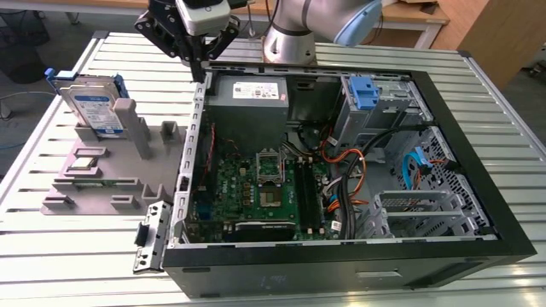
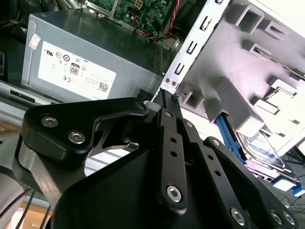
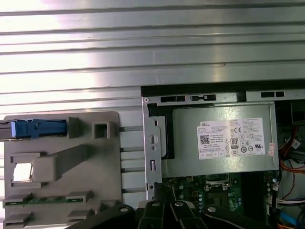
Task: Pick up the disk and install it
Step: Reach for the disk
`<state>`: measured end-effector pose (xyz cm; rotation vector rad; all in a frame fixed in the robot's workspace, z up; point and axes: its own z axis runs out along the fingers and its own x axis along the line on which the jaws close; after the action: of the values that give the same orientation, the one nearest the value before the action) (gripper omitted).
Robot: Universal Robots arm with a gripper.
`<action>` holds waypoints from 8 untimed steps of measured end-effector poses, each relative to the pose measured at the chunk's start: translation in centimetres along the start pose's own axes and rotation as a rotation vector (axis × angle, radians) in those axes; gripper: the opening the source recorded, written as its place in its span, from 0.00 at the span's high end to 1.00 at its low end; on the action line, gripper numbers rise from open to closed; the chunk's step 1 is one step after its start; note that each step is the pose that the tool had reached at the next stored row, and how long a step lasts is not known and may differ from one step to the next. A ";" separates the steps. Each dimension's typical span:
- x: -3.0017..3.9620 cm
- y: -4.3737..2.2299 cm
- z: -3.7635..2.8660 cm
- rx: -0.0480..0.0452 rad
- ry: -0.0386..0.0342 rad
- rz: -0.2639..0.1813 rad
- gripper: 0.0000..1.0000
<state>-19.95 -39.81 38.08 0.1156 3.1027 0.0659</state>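
Surface: ribbed table [image 1: 77,262] of bare aluminium slats, shiny, with open grooves between them. Room behind it: pale wooden furniture [image 1: 499,32], grey floor [image 1: 17,128] off the table's edge.

Black matte gripper [image 1: 201,67] hangs on the silver-and-blue arm [image 1: 298,32]. Jaws are closed tip to tip with nothing between them; both wrist views show the same [image 2: 167,95] [image 3: 164,207].

Directly under the jaws is the rear corner wall of the black steel PC case [image 1: 341,268], a tower lying on its side with the panel off. Just beside the jaws, inside the case, sits the grey sheet-metal power-supply box [image 1: 247,93] with a white sticker. Lower and further in is the green motherboard [image 1: 256,185] with orange and black cables, then a blue plastic bracket [image 1: 364,93] well apart on the far side.

The disk [image 1: 94,105] is a flat silver-metal rectangle with a blue-and-white label and blue plastic side rails. It stands on edge in a slot of the grey moulded plastic fixture [image 1: 111,185], outside the case. It is below the jaws and well apart from them, on the exterior view's left, untouched. The second wrist view shows it past the fingertips [image 2: 264,148]; the first wrist view shows it edge-on [image 3: 38,129].

A small square silver processor chip [image 1: 83,163] lies flat in the same fixture, further from the jaws than the disk.
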 end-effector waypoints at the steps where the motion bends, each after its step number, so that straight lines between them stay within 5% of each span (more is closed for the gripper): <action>1: 0.06 -0.01 0.00 0.0000 0.0001 0.000 0.90; 8: 0.53 -0.04 0.02 0.0002 0.0002 0.000 0.90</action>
<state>-20.48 -39.82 38.04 0.1155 3.1028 0.0656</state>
